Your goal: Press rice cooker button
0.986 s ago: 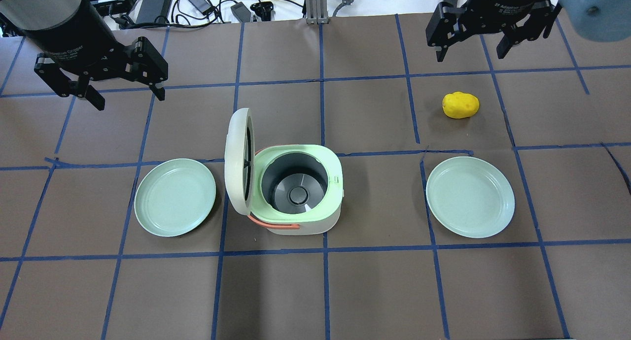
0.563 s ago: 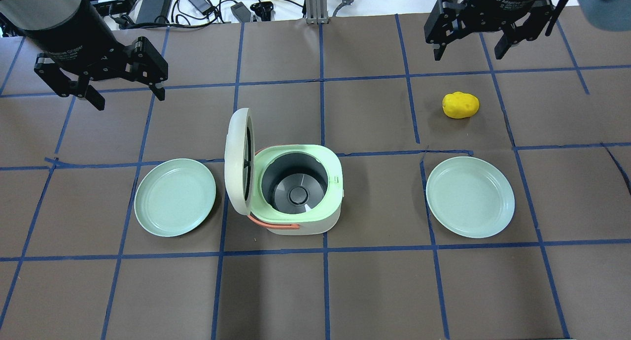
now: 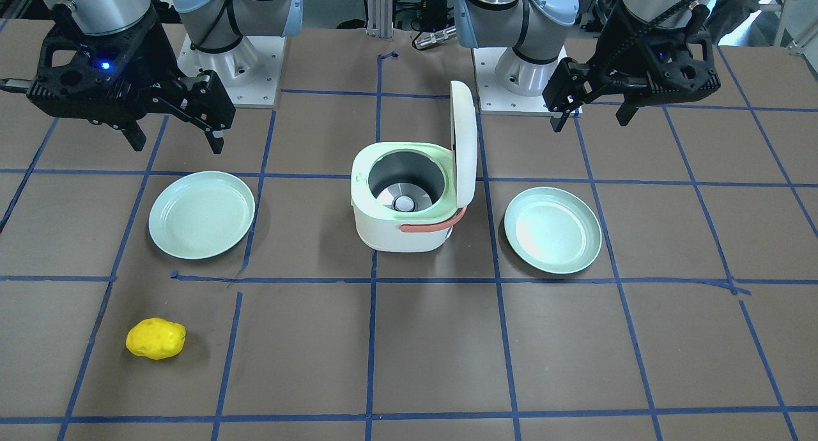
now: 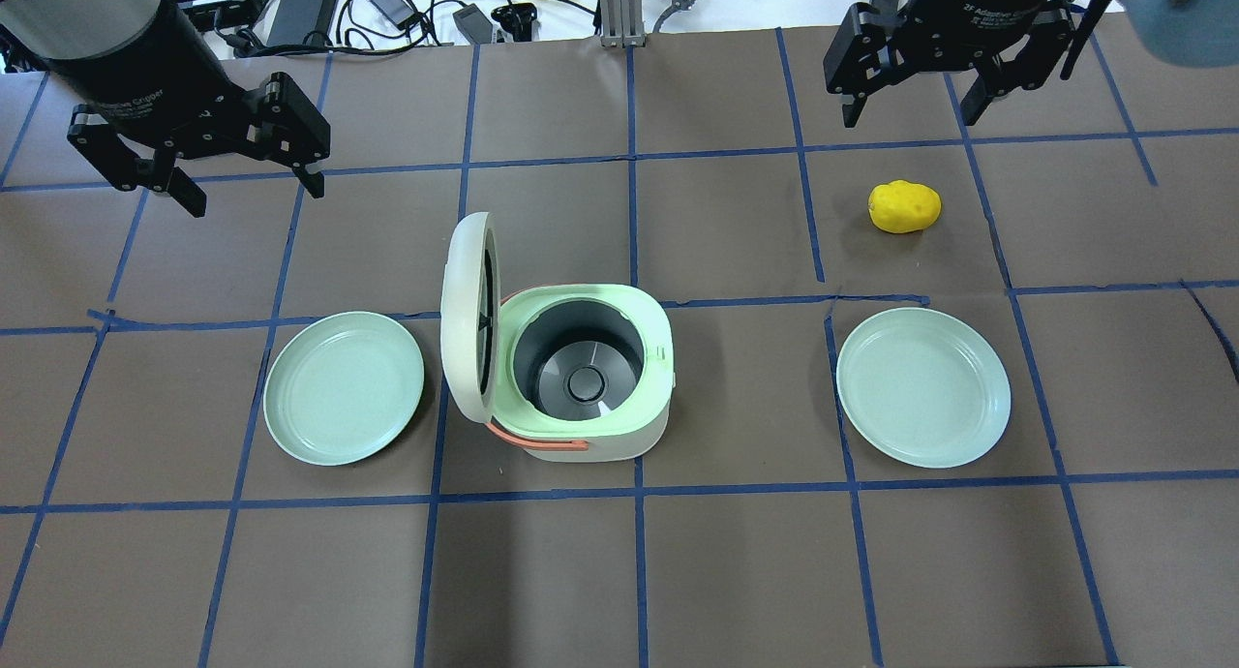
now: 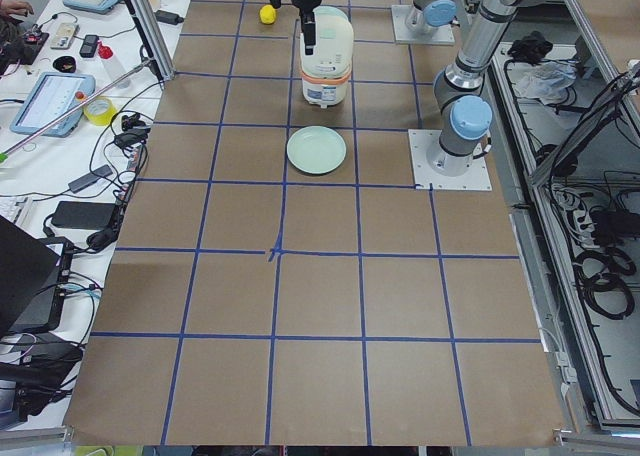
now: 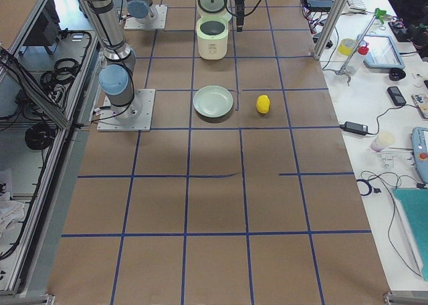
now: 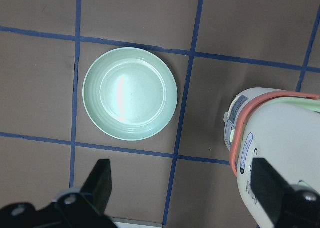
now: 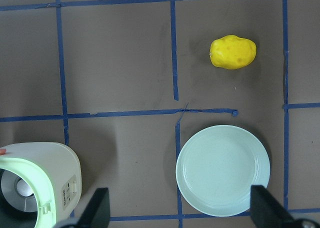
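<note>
On the brown-papered table point(image 4: 736, 571) gridded with blue tape point(image 4: 634, 491), the rice cooker point(image 4: 581, 378) stands central, lid up, while the left gripper point(image 4: 254, 194) and right gripper point(image 4: 910, 116) hang raised, jaws apart.

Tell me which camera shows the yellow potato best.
The right wrist view: the yellow potato looks largest there, unobstructed. Overhead and front-facing views show it whole but smaller; side views, a tiny speck; left wrist view, nothing.
</note>
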